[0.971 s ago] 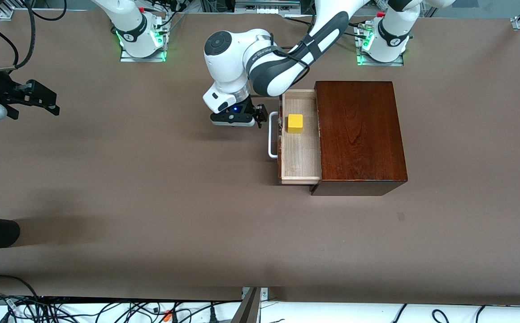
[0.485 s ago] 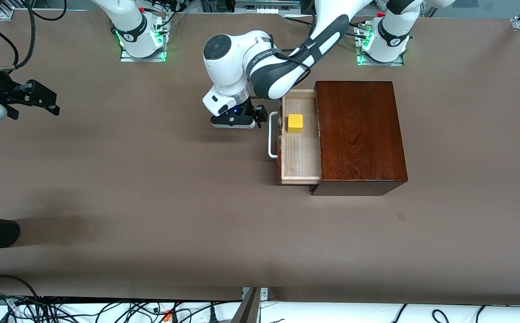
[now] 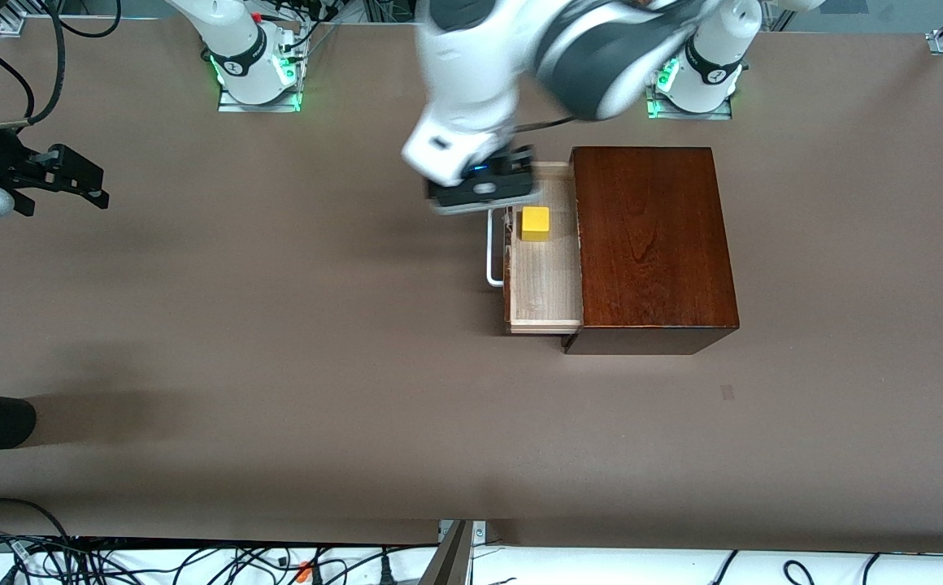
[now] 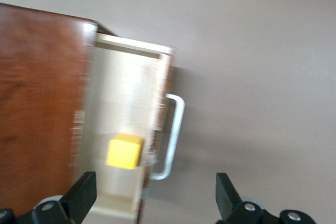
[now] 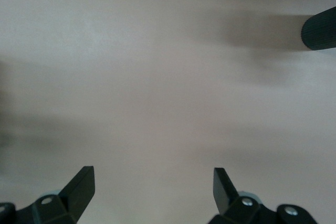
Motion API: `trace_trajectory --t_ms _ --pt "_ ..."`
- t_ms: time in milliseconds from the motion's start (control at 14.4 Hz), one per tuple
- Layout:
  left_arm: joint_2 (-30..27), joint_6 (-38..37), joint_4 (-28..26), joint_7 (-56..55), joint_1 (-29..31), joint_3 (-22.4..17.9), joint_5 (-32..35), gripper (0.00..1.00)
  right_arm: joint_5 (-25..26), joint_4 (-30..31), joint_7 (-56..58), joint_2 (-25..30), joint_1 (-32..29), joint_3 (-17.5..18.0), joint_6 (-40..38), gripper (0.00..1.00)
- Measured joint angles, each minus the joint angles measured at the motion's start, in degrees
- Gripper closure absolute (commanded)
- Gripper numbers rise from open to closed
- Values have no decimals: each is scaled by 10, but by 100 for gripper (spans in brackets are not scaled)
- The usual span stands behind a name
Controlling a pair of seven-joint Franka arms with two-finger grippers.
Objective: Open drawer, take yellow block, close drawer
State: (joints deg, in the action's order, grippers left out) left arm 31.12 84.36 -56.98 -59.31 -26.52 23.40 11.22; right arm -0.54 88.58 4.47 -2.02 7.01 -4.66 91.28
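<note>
The left gripper [image 3: 484, 188] hangs in the air with its fingers [image 4: 81, 198] wide apart and nothing between them. Just under it are the white handle [image 3: 490, 248] and the front of the drawer [image 3: 545, 280], which is pulled out of the brown wooden box [image 3: 650, 244]. The yellow block [image 3: 535, 223] sits in the drawer, close by the gripper. The right gripper [image 3: 73, 177] waits well away over the bare table [image 3: 276, 341], its fingers [image 5: 79, 187] apart too and holding nothing.
</note>
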Motion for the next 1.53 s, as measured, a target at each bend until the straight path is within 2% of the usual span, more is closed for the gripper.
trace_trajectory --t_ms 139,347,555,694,902,1110,1318,1526 --pt "-31 -35 -1 15 53 0 -29 0 0 0 0 -2 1 2 0 0" --pt "-58 -60 -13 96 129 0 -67 0 0 0 1 -17 3 5 -2 0" --pt "-103 -63 -71 168 211 0 -103 0 -1 -1 2 -24 7 10 -29 0" --pt "-138 -64 -112 203 238 -4 -108 0 -2 -3 13 -23 8 28 -65 0" --pt "-182 -64 -165 264 239 -56 -119 0 -4 -5 54 -20 12 87 -91 0" --pt "-210 -52 -208 343 231 -135 -136 0 -5 -11 65 -20 17 179 -96 0" --pt "-248 -1 -278 429 212 -206 -141 0 -5 -15 67 -25 38 265 -77 0" --pt "-280 39 -335 482 205 -235 -142 0 -4 -15 67 -62 102 286 9 0"
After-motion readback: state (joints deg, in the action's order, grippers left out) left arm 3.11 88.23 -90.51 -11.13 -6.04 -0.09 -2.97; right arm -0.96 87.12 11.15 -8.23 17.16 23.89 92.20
